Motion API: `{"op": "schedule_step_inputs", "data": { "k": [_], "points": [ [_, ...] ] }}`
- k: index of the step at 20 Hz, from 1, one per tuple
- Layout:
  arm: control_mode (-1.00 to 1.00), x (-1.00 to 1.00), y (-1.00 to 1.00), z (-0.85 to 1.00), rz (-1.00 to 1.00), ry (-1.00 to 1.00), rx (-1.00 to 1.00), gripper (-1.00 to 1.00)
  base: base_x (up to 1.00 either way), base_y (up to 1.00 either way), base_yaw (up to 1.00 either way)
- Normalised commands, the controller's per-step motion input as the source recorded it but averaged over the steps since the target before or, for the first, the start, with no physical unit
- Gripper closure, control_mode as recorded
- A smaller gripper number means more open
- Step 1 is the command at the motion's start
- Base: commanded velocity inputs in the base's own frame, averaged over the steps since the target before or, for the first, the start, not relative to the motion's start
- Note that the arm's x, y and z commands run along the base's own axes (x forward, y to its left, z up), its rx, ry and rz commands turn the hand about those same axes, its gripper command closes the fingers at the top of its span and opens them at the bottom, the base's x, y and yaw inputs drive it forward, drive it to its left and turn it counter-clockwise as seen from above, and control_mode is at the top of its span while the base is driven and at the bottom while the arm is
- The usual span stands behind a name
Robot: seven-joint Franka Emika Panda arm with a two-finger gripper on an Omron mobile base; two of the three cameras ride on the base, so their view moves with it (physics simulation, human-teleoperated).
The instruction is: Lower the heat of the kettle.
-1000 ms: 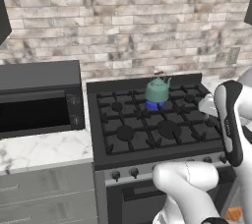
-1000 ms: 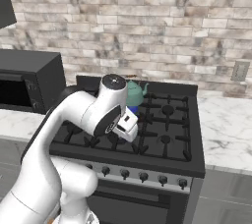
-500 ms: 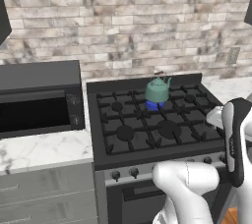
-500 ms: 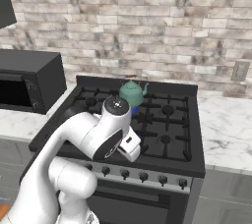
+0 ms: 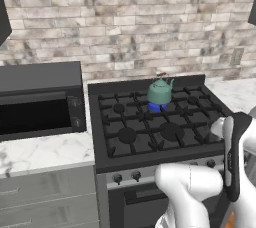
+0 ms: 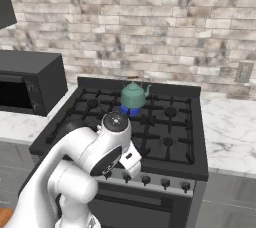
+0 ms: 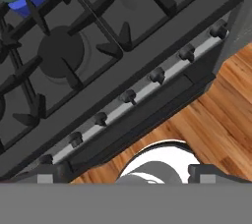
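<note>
A: Identify the location type.

B: Domestic kitchen. Primary indicator: a black gas stove (image 5: 155,127) with cast grates, set against a stone-brick wall (image 5: 130,27).

A: Supporting evidence?

B: A row of knobs (image 7: 129,96) runs along the stove front. A teal kettle (image 6: 134,95) stands on a rear burner, with a blue flame (image 6: 131,110) under it. A black microwave (image 5: 37,99) sits on a marble bench (image 5: 42,153) left of the stove, above grey drawers (image 5: 47,194).

A: Further fixtures?

B: Marble bench (image 6: 230,132) also on the right side, a wall outlet (image 6: 243,72) above it, and a wood-plank floor (image 7: 216,125) below the stove.
</note>
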Motion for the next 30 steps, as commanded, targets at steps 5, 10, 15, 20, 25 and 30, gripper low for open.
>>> {"op": "schedule_step_inputs", "data": {
  "k": [5, 10, 15, 20, 25, 30],
  "points": [
    [-1.00, -0.02, -0.07, -0.22, -0.12, 0.00, 0.00, -1.00, 0.00, 0.00, 0.00],
    [-1.00, 0.00, 0.00, -0.23, -0.10, 0.00, 0.00, -1.00, 0.00, 0.00, 0.00],
    [-1.00, -0.02, -0.03, -0.31, -0.01, 0.00, 0.02, -1.00, 0.00, 0.00, 0.00],
    [-1.00, -0.18, -0.11, -0.36, 0.04, -0.04, 0.03, -1.00, 0.00, 0.00, 0.00],
    [-1.00, -0.26, -0.06, -0.35, 0.20, -0.17, 0.00, -1.00, 0.00, 0.00, 0.00],
    [-1.00, -0.05, -0.01, -0.32, 0.19, -0.14, 0.00, -1.00, 0.00, 0.00, 0.00]
  ]
}}
